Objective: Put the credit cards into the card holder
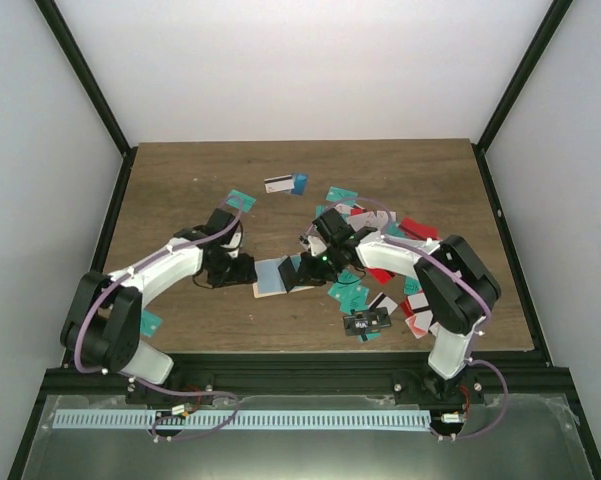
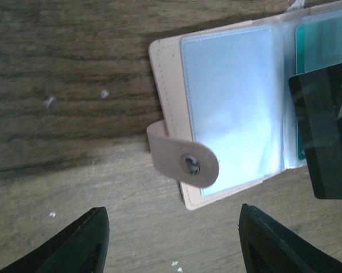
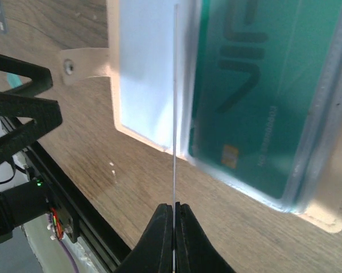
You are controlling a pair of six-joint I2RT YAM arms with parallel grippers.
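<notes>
The tan card holder (image 1: 269, 279) lies open on the table between my grippers, with its snap tab (image 2: 185, 162) pointing left. One clear sleeve (image 2: 227, 108) is empty. A teal credit card (image 3: 244, 96) sits in the sleeve beside it. My right gripper (image 3: 174, 207) is shut on a thin card (image 3: 174, 114) seen edge-on, held upright over the holder's middle. That card shows as a dark rectangle (image 2: 324, 136) in the left wrist view. My left gripper (image 2: 172, 215) is open and empty, low over the table just left of the holder's tab.
Several loose credit cards lie to the right and behind: teal (image 1: 241, 200), white with a stripe (image 1: 277, 184), blue (image 1: 299, 183), red (image 1: 417, 228), teal (image 1: 350, 295) and black (image 1: 368, 323). One teal card (image 1: 152, 322) lies by the left arm. The table's front rail (image 3: 57, 187) is close.
</notes>
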